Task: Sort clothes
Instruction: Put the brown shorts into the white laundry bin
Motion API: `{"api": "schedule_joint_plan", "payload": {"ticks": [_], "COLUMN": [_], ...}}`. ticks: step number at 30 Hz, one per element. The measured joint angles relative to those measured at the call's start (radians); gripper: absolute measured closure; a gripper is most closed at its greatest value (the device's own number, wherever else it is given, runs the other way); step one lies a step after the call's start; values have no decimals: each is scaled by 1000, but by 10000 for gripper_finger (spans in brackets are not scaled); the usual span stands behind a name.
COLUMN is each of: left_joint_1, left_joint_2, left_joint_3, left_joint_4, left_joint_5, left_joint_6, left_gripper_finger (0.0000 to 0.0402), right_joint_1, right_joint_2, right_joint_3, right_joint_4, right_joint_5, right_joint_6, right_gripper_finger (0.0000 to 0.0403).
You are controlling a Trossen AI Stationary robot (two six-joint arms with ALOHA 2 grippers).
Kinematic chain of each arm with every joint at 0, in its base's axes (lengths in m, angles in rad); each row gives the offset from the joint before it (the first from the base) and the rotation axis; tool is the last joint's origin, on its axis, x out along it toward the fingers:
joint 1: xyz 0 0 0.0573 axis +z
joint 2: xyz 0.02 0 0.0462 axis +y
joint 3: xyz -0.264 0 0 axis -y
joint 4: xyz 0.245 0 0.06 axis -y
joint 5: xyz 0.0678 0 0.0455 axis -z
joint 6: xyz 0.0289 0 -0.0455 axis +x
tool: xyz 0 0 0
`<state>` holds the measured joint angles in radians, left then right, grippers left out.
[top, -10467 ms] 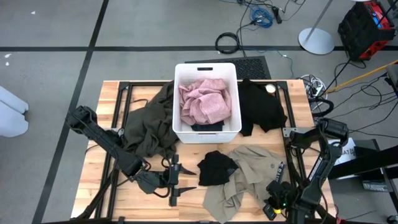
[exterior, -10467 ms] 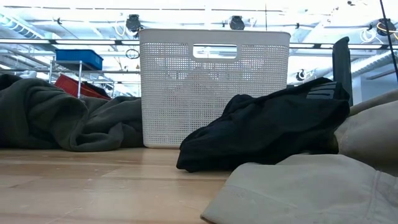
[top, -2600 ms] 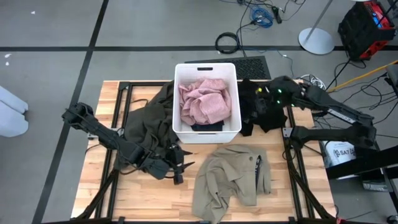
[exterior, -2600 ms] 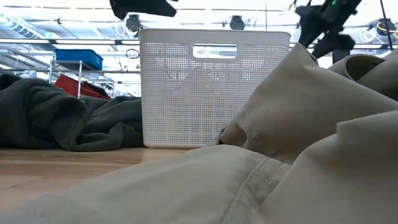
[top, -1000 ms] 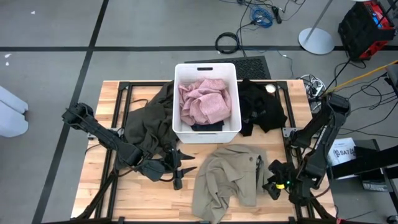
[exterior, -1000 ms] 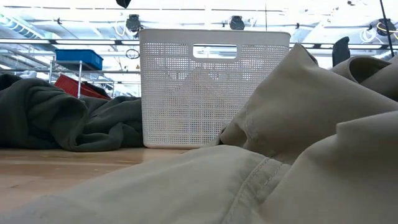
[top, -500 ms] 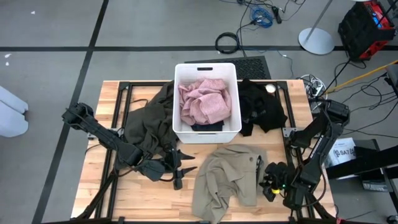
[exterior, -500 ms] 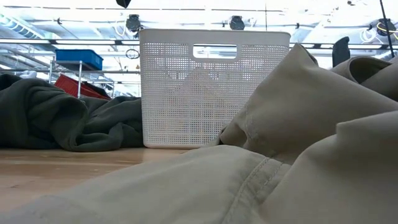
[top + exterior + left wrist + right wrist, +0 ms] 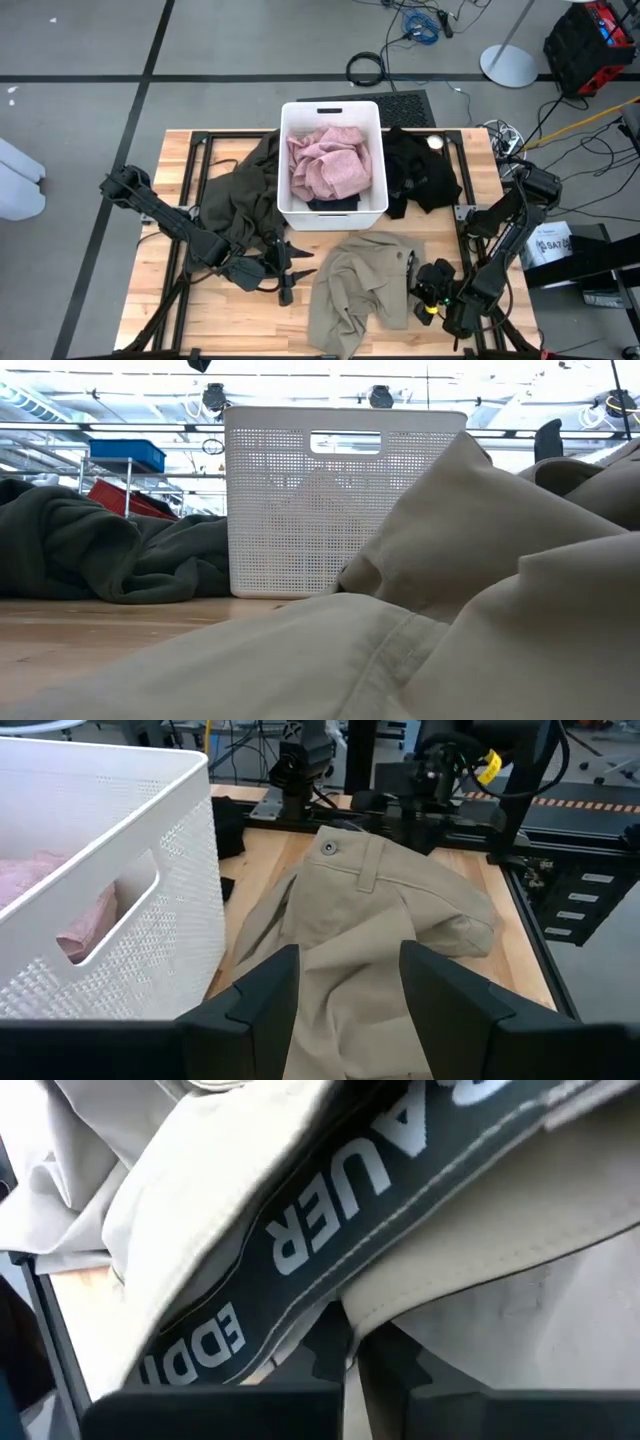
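Observation:
A khaki tan garment (image 9: 365, 290) lies spread on the near middle of the table, filling the low view (image 9: 480, 560). My right gripper (image 9: 425, 292) is low at its right edge, shut on it. My left gripper (image 9: 290, 272) is open and empty, just left of the garment and near the dark olive garment (image 9: 240, 200). The white bin (image 9: 290, 215) holds a pale pink garment (image 9: 330, 160) lying on a black one (image 9: 330, 204). Another black garment (image 9: 420, 170) lies to the right of the bin. My right gripper pinches the khaki garment's edge (image 9: 345, 1320) between its two fingers, right beside a black band with white letters (image 9: 330, 1210). It comes in low from the table's right side. The garment's right edge is held up, and the rest lies slack on the table.
The bin (image 9: 345, 500) stands at the table's middle toward the far edge. Black frame rails run along the table's left (image 9: 190, 190) and right (image 9: 462, 215) sides. Bare wood (image 9: 170, 320) shows at the near left. The left wrist view shows the right arm (image 9: 440, 780) beyond the khaki garment (image 9: 370, 920).
My right gripper has gone toward the table's left edge, onto the khaki garment's right edge. The near part of the garment has shifted a little toward the left in the low view.

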<state>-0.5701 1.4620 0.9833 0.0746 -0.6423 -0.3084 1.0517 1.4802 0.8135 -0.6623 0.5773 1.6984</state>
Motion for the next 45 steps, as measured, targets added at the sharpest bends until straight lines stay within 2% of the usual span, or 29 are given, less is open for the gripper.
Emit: {"api": "schedule_joint_plan", "payload": {"ticks": [4, 7, 10, 14, 18, 24, 26, 28, 34, 39, 43, 45], "left_joint_1": [0, 0, -6, -29, -56, -77, -90, -106, -136, -123, -118, -117], "left_joint_2": [0, 27, 95, 222, 372, 621, 674, 707, 784, 838, 854, 854], "left_joint_3": [0, 0, 1, 50, 169, 378, 436, 486, 606, 671, 710, 724], "left_joint_4": [27, 155, 364, 508, 522, 498, 439, 375, 298, 174, 69, 42], "left_joint_5": [39, 123, 207, 204, 162, 4, -65, -150, -280, -294, -428, -437], "left_joint_6": [3, 46, 160, 396, 541, 496, 455, 418, 323, 316, 322, 323], "left_gripper_finger": [217, 217, 217, 217, 217, 217, 217, 217, 217, 217, 217, 217], "right_joint_1": [-21, -49, -91, -150, -214, -292, -308, -319, -351, -379, -394, -397], "right_joint_2": [-13, -17, -18, -18, -18, -18, -18, -18, -18, -18, -18, -18], "right_joint_3": [1, 30, 75, 123, 145, 146, 146, 146, 146, 146, 146, 146], "right_joint_4": [9, 8, 15, 49, 125, 180, 171, 173, 174, 190, 220, 231], "right_joint_5": [0, 15, 28, 26, 24, -2, -6, -8, -8, -21, -56, -60], "right_joint_6": [-16, -54, -115, -200, -252, -333, -346, -357, -380, -376, -391, -404], "right_gripper_finger": [400, 401, 401, 402, 402, 403, 403, 403, 403, 403, 403, 403]}}
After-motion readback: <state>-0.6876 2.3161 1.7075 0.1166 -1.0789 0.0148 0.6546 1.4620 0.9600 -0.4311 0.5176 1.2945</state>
